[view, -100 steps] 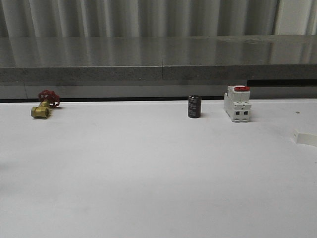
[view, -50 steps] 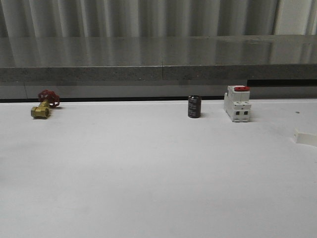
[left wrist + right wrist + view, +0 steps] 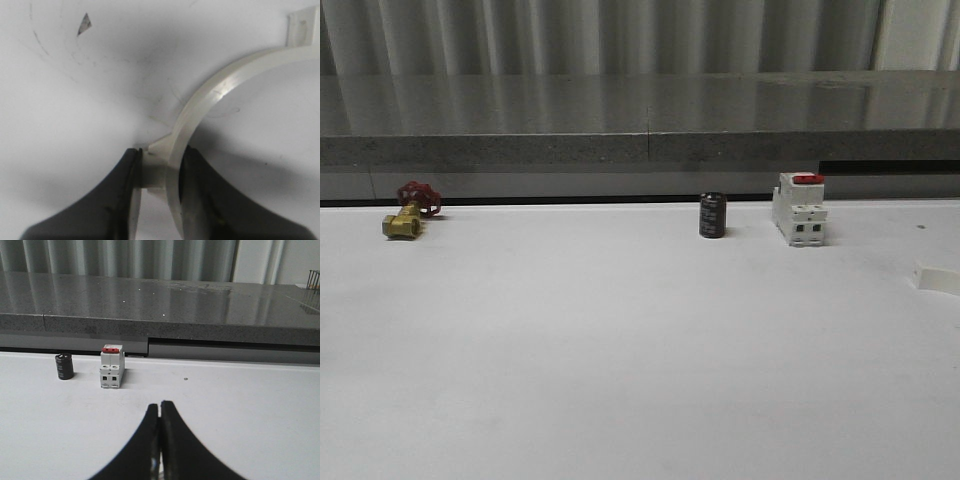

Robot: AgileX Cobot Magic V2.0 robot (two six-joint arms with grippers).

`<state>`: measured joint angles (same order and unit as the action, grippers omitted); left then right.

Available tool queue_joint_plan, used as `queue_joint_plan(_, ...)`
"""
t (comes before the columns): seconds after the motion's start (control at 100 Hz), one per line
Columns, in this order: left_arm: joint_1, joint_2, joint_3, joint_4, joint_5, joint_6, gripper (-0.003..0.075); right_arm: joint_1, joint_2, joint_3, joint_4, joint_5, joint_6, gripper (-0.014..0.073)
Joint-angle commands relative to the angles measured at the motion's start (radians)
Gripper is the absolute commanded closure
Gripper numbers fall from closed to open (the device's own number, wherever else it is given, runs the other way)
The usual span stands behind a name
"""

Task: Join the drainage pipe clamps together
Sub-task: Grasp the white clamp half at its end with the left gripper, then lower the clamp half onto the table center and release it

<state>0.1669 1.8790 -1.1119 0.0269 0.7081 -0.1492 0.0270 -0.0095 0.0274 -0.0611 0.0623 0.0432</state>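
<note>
One drainage pipe clamp (image 3: 220,92), a white half-ring, lies over the white table in the left wrist view. A flat tab (image 3: 302,27) sits at its far end. My left gripper (image 3: 159,167) is shut on the clamp's mid-arc tab, with one dark finger on each side of it. In the right wrist view my right gripper (image 3: 160,410) is shut with nothing between its fingers, well above the table in front of the breaker. A small white piece (image 3: 938,278) shows at the right edge of the front view; I cannot tell what it is.
At the back of the table stand a brass valve with a red handle (image 3: 403,212), a black cylinder (image 3: 712,215) and a white breaker with a red switch (image 3: 799,208). Behind them runs a grey stone ledge (image 3: 640,120).
The white piece at the right edge of the front view is in about the same place as before. The valve, cylinder and breaker have not moved.
</note>
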Motion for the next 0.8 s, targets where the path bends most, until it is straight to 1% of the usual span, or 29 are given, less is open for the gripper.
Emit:
queue_joint_plan(0.0,-0.006,-0.051,-0.03,0.001,-0.033,-0.007,0.0672,-0.003,-0.02,-0.017,-0.01,-0.074,-0.007,0.066)
queue_joint_plan(0.11,-0.033,-0.093,-0.038,0.003,-0.039,-0.007,0.0672,-0.003,-0.02,-0.017,-0.01,-0.074,-0.007,0.066)
queue_joint_plan(0.23,-0.092,-0.146,-0.038,0.003,-0.024,-0.007,0.0672,-0.003,-0.02,-0.017,-0.01,-0.074,-0.007,0.066)
queue_joint_plan(0.38,-0.211,-0.178,-0.039,0.003,0.0,-0.047,0.0672,-0.003,-0.02,-0.017,-0.01,-0.074,-0.007,0.066)
queue_joint_plan(0.54,-0.349,-0.176,-0.043,0.003,-0.011,-0.106,0.0672,-0.003,-0.02,-0.017,-0.01,-0.074,-0.007,0.066)
queue_joint_plan(0.63,-0.409,-0.167,-0.045,0.003,-0.033,-0.145,0.0672,-0.003,-0.02,-0.017,-0.01,-0.074,-0.007,0.066)
queue_joint_plan(0.79,-0.496,-0.106,-0.105,0.003,-0.016,-0.198,0.0672,-0.003,-0.02,-0.017,-0.01,-0.074,-0.007,0.066)
